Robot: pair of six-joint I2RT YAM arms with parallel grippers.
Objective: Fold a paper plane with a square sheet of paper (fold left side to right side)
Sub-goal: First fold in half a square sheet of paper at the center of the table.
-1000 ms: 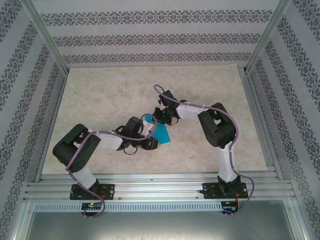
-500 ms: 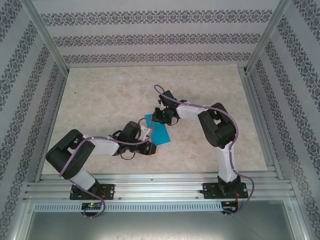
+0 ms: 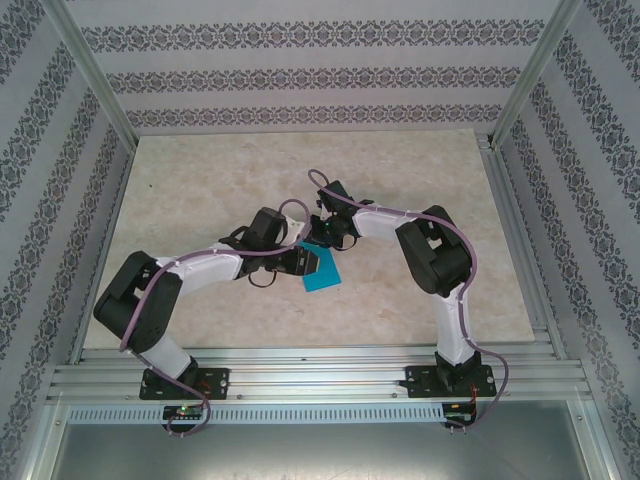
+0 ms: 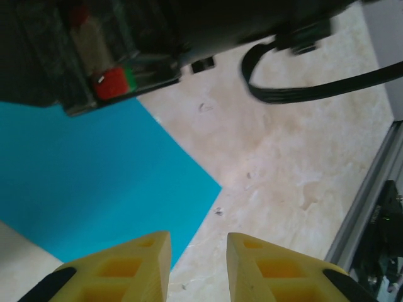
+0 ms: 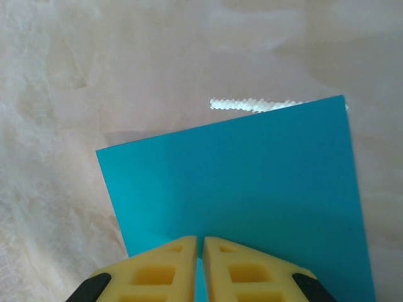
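My right hand (image 5: 200, 250) pinches the blue sheet (image 5: 252, 182); its far edge is cut off from view. My left hand (image 4: 198, 255) is open, empty, over its corner.

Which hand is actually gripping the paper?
The right hand: it is pinched shut on the edge of the blue paper. The left hand is open, gripping nothing.

Square sheet of paper (image 3: 324, 274) half hidden under left claw (image 3: 306, 260), far edge behind right claw (image 5: 203, 264)
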